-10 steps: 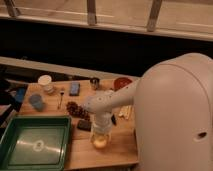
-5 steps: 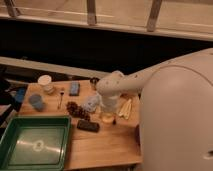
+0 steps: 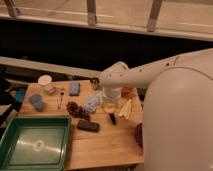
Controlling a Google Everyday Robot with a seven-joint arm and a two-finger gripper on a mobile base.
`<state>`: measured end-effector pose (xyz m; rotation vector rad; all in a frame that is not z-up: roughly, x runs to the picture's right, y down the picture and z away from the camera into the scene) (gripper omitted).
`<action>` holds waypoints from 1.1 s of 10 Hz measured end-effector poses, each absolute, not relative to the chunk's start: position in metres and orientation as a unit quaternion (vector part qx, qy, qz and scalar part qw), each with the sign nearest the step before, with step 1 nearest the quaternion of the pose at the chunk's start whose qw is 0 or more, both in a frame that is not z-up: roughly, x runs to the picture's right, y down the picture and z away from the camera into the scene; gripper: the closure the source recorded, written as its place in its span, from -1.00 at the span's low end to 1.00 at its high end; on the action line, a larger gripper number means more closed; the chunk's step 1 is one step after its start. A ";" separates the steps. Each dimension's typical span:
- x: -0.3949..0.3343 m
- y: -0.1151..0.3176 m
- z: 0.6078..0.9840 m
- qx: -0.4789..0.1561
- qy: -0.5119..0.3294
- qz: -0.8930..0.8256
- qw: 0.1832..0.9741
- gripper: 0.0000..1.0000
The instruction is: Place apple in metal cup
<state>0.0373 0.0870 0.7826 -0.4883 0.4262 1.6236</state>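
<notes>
Apple (image 3: 110, 107), one, under tool (image 3: 110, 101); one metal cup (image 3: 94, 84).

No text, label, brand, number or sign can be read. The end effector (image 3: 110, 104) hangs above the middle of the desk (image 3: 100, 147). Down and to the left of it, the green tray (image 3: 35, 119) bears a pale mark on its floor, too blurred to read. The dark packet (image 3: 88, 126) just below-left of the end effector and the blue packet (image 3: 75, 88) up to its left are too small to tell any print.
</notes>
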 end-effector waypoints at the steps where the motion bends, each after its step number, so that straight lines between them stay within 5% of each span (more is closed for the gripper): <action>1: 0.038 0.087 0.783 -0.214 0.187 0.713 0.641 1.00; 5: 0.038 0.067 0.784 -0.195 0.164 0.730 0.635 1.00; 11: -0.023 -0.066 0.807 -0.171 0.058 0.742 0.645 1.00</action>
